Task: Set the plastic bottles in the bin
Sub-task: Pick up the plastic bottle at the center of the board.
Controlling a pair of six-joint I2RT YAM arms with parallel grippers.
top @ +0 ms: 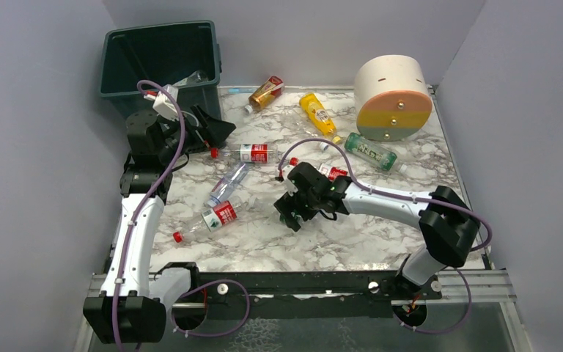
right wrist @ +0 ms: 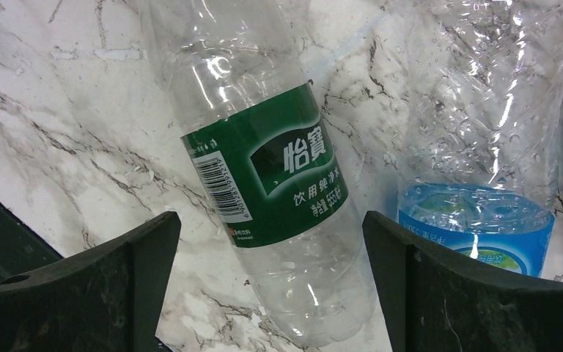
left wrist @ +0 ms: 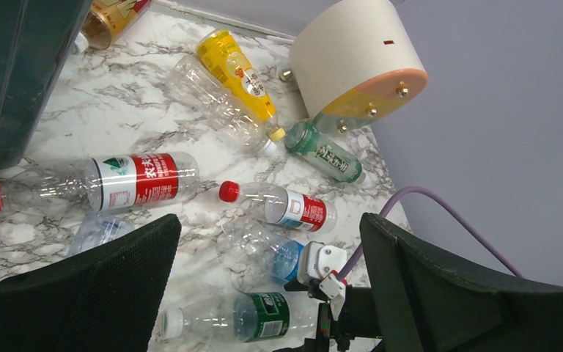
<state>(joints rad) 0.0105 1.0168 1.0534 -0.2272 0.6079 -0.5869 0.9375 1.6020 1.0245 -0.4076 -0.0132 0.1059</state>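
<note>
The dark green bin stands at the far left; its wall shows in the left wrist view. Several plastic bottles lie on the marble table. My right gripper is open and low over a clear green-labelled bottle, its fingers on either side of the bottle's base. A blue-labelled bottle lies just to the right. My left gripper is open and empty, raised beside the bin above a red-labelled bottle, also in the left wrist view.
A big cream cylinder lies at the far right. Yellow, amber and green bottles lie along the back. Two more bottles lie between the arms. A small red-labelled bottle lies near the right wrist. Grey walls enclose the table.
</note>
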